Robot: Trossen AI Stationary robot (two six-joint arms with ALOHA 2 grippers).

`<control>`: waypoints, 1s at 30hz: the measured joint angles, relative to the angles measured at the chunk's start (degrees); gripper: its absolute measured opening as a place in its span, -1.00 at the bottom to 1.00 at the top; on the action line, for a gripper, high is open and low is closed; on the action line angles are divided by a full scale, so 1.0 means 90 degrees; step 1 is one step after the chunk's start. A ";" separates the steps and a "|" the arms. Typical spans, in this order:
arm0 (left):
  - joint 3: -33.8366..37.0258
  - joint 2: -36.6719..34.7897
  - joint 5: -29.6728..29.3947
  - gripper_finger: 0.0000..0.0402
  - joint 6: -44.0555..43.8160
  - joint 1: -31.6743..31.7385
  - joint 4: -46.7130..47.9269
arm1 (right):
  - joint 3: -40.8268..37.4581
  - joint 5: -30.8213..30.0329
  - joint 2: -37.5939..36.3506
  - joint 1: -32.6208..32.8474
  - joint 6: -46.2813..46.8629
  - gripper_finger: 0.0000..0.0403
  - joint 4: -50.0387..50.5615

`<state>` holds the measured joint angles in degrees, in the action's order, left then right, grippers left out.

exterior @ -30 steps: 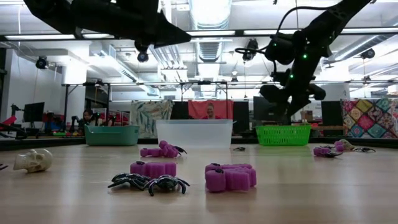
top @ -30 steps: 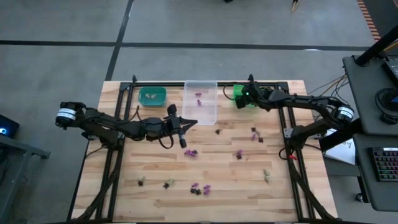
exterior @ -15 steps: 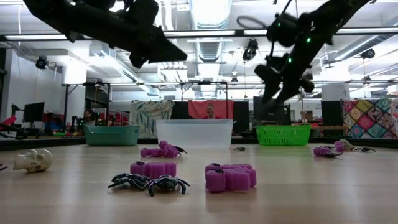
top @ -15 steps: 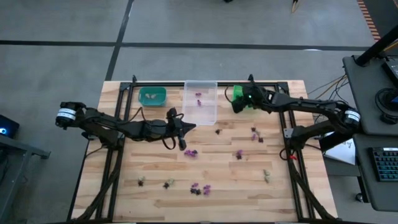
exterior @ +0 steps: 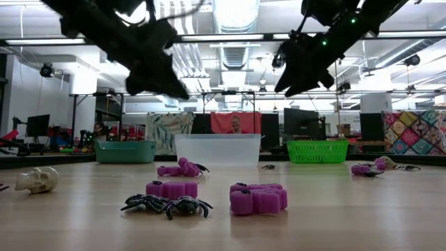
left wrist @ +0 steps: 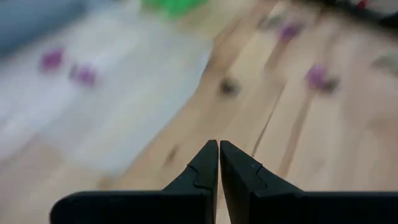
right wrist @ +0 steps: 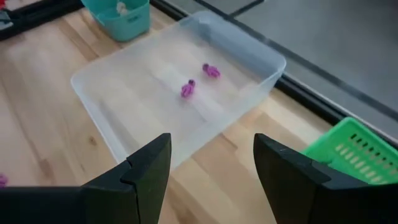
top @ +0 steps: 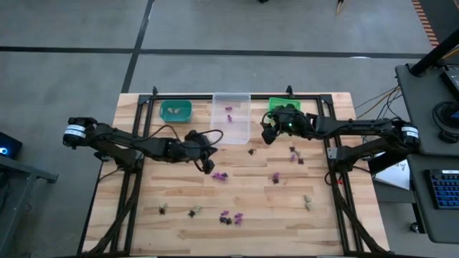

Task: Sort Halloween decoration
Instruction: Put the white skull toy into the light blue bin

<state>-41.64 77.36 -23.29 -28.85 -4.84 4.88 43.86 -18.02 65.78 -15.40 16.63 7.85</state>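
Purple, black and beige plastic trinkets (top: 220, 175) lie scattered on the wooden bench (top: 179, 218) just beyond the left hand (top: 209, 166), fingers together and empty, so reaching seems underway: next, open over one; the right hand (top: 267, 135) hovers spread apart.

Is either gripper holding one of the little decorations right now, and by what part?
Nothing is held. The left gripper is shut on nothing; the right gripper is open and empty.
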 joint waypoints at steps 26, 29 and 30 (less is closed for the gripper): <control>-0.1489 0.0192 0.2706 -0.89 -0.5971 -0.2539 0.5766 | -0.0002 0.0000 0.0015 0.0002 -0.0580 0.09 -0.0353; -0.1441 0.0250 0.3040 -0.76 -0.6530 -0.2790 0.5856 | -0.0002 0.0000 0.0015 0.0000 -0.0581 0.09 -0.0483; -0.1422 0.0292 0.3149 -0.70 -0.6651 -0.2871 0.5856 | -0.0002 0.0000 0.0015 0.0001 -0.0581 0.09 -0.0482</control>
<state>-54.43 79.99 5.05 -88.71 -30.68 57.58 43.83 -18.02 65.91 -15.39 11.40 3.51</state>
